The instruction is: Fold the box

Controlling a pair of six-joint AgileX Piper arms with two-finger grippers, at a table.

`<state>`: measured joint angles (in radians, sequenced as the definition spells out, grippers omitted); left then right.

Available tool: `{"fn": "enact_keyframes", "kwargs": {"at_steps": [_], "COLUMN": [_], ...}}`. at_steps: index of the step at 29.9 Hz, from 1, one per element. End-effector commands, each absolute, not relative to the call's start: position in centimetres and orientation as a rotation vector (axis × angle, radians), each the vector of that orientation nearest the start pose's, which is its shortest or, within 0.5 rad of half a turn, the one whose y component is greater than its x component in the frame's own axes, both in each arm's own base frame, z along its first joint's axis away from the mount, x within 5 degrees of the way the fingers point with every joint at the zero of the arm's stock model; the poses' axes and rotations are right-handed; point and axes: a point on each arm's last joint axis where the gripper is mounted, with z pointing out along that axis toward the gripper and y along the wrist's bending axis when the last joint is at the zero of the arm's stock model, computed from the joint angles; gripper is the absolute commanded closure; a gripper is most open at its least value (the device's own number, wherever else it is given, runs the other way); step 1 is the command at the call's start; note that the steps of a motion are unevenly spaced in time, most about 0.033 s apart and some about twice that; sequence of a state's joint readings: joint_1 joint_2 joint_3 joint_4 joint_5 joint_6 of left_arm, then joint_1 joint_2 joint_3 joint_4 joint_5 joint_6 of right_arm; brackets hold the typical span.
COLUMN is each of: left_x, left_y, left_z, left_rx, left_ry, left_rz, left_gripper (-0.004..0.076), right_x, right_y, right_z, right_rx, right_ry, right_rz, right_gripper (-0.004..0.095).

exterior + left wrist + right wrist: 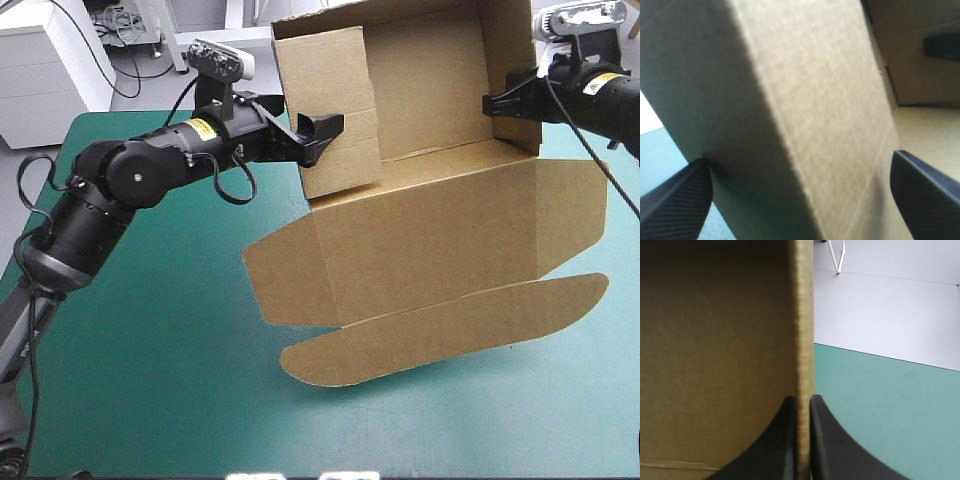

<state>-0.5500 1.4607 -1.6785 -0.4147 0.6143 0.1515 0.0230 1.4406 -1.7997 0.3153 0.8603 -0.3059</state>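
Brown box (430,250) raised over the teal-green table (150,380), one claw at each side wall.

The left claw (318,132) stands wide open, its black fingers (680,200) apart on either face of the box's left wall. The box is tilted, with back and side walls raised. Its lid panel and rounded tuck flap spread toward the table's near edge, and contact with the table cannot be determined. The right claw (492,103) is all but closed, pinching the right wall's edge.
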Motion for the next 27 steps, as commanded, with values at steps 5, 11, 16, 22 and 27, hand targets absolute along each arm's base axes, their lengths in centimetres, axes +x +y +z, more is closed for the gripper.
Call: {"fn": "enact_keyframes", "kwargs": {"at_steps": [5,11,16,22,27], "left_x": [26.5,27.4,27.1,26.1,26.0], "left_y": [-20.2,-19.8,-20.5,-21.8,-22.0], "left_z": [50.3,50.4,50.4,50.8,50.8], "left_rx": [0.348,0.224,0.22,0.281,0.294], "left_ry": [1.757,1.763,1.731,1.668,1.655], "left_rz": [-0.652,-0.613,-0.549,-0.54,-0.538], "left_gripper": [0.0141,0.0206,0.0367,0.059,0.0731], "right_x": [28.4,28.3,28.1,28.1,28.1], "right_y": [4.9,5.9,6.8,6.9,6.9], "right_z": [53.4,53.7,53.7,53.7,53.7], "right_rx": [-0.216,-0.148,-0.135,-0.111,-0.105], "right_ry": [1.732,1.711,1.711,1.714,1.715], "right_rz": [0.199,0.226,0.278,0.31,0.322], "right_gripper": [0.0905,0.0905,0.0905,0.0905,0.0905]}}
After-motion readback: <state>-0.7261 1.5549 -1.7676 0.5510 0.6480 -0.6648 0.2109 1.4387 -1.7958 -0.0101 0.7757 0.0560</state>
